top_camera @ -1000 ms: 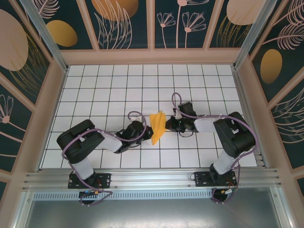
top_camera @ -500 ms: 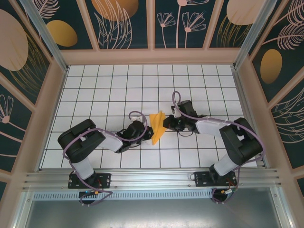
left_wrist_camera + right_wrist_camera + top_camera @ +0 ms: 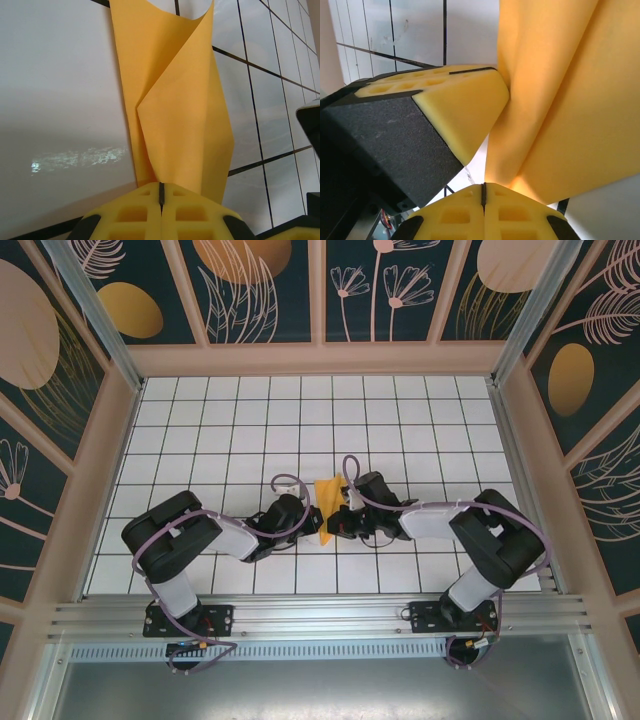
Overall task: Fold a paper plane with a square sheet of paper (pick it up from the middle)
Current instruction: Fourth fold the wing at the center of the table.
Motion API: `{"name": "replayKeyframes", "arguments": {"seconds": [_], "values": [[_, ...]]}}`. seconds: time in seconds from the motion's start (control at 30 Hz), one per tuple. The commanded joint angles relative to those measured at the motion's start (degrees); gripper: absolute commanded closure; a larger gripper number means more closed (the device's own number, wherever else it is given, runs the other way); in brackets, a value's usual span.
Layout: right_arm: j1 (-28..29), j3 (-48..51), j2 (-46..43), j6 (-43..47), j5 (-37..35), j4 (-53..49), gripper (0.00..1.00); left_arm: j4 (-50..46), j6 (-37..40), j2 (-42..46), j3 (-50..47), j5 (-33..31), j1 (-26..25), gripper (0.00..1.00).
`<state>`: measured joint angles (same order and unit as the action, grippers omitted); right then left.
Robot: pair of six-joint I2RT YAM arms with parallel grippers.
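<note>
Thin orange-yellow square sheet of paper, partly folded, held on the white tiled table at centre. Left gripper clamped on one edge, right gripper pinching it likewise. Recommendation: draw layers taut and align edges before creasing, since slack risks a skewed fold.

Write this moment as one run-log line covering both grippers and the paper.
left gripper: shut on orange-yellow paper sheet | right gripper: shut on same sheet | sheet: partly folded, not yet a plane
</note>
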<state>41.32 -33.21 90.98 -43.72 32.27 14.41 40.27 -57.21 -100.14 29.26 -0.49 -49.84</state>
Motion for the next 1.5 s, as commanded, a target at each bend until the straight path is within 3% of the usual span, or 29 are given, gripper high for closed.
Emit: {"name": "replayKeyframes", "arguments": {"seconds": [0.0,0.63,1.1,1.47], "values": [[0.69,0.41,1.28,-1.93,1.55,4.21,0.98,-1.56,0.87,-0.85,-1.04,-0.56,0.28,1.00],[1.04,1.53,8.00,-2.89,0.22,6.58,0.99,-1.26,0.87,-0.96,-1.33,-0.21,0.28,1.00],[1.02,3.39,0.37,-4.59,3.04,8.55,0.97,-1.59,1.23,-0.12,-1.79,-0.93,0.27,1.00],[1.43,3.66,4.81,-5.68,4.95,11.48,0.96,-1.51,0.79,-0.50,-1.97,-0.64,0.27,1.00]]}}
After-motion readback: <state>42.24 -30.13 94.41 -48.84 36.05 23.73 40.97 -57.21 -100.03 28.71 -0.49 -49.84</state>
